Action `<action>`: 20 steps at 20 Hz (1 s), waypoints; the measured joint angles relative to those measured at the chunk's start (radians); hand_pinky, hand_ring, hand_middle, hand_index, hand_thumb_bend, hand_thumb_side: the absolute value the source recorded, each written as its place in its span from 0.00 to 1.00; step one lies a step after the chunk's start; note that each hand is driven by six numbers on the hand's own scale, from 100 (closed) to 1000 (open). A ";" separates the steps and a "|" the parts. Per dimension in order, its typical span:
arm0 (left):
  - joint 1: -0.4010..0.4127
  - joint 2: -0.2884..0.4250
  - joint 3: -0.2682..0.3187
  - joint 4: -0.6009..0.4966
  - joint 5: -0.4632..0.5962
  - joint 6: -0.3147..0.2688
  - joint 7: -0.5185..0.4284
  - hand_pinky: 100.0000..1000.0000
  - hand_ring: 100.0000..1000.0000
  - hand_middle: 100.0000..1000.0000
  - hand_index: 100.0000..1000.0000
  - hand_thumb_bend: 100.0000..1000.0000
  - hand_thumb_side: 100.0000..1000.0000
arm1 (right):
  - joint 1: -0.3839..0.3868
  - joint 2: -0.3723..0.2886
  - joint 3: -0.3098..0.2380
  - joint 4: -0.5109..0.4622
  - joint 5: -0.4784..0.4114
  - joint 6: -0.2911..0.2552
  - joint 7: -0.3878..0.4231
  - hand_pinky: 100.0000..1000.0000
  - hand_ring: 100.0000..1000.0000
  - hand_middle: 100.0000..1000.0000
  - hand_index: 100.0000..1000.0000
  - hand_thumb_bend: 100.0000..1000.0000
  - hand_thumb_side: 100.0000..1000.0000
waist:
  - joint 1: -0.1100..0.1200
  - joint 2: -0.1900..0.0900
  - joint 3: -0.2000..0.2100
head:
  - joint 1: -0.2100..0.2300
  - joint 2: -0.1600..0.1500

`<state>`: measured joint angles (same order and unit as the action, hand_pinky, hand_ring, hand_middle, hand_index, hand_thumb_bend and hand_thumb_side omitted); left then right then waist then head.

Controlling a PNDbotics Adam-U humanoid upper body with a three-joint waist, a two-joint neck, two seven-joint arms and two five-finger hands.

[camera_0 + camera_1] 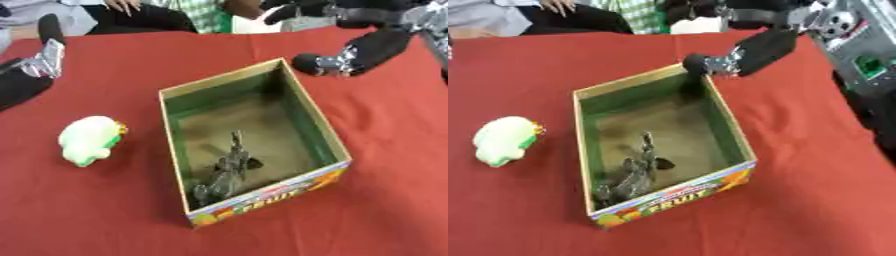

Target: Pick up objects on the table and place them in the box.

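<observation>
A box (319,125) stands near the middle of the worktop (385,210), set askew, with a toy figure (229,167) lying inside it toward the near wall. To the left of the box, well apart from it, a rounded plush object (89,139) lies on the worktop. The right hand (328,63) hangs just beyond the box's far right corner, and the left hand (45,57) shows at the far left edge.

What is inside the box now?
Inside the box lies one dark grey toy, near the front-left corner, on the brown floor. The front wall hides the floor strip right behind it.
</observation>
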<state>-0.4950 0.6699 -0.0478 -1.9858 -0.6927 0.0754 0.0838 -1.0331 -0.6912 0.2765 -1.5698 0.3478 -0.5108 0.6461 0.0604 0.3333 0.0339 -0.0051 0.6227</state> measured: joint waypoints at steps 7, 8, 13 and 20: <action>-0.006 0.115 0.000 0.000 0.023 -0.029 -0.132 0.55 0.73 0.74 0.88 0.00 0.60 | 0.127 -0.074 -0.123 -0.163 -0.078 0.078 -0.179 0.90 0.95 0.83 0.88 0.00 1.00 | 0.006 0.015 -0.003 | 0.014 -0.017; -0.006 0.133 0.000 0.000 0.025 -0.033 -0.162 0.55 0.74 0.75 0.90 0.00 0.71 | 0.143 -0.079 -0.134 -0.183 -0.087 0.097 -0.208 0.90 0.95 0.82 0.87 0.00 1.00 | 0.006 0.016 -0.004 | 0.015 -0.018; 0.002 0.208 -0.002 0.000 0.064 -0.026 -0.317 0.58 0.77 0.79 0.95 0.00 0.92 | 0.222 -0.088 -0.184 -0.248 -0.136 0.168 -0.305 0.91 0.94 0.81 0.88 0.00 1.00 | 0.007 0.018 -0.009 | 0.012 -0.022; 0.000 0.266 -0.017 0.000 0.070 -0.013 -0.502 0.61 0.82 0.83 0.98 0.27 1.00 | 0.300 -0.087 -0.254 -0.309 -0.212 0.244 -0.419 0.93 0.94 0.80 0.88 0.00 1.00 | 0.007 0.018 -0.025 | -0.017 -0.020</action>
<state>-0.4951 0.9357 -0.0649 -1.9861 -0.6232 0.0626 -0.4185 -0.7330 -0.7782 0.0225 -1.8784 0.1354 -0.2669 0.2271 0.0678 0.3513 0.0088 -0.0222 0.6023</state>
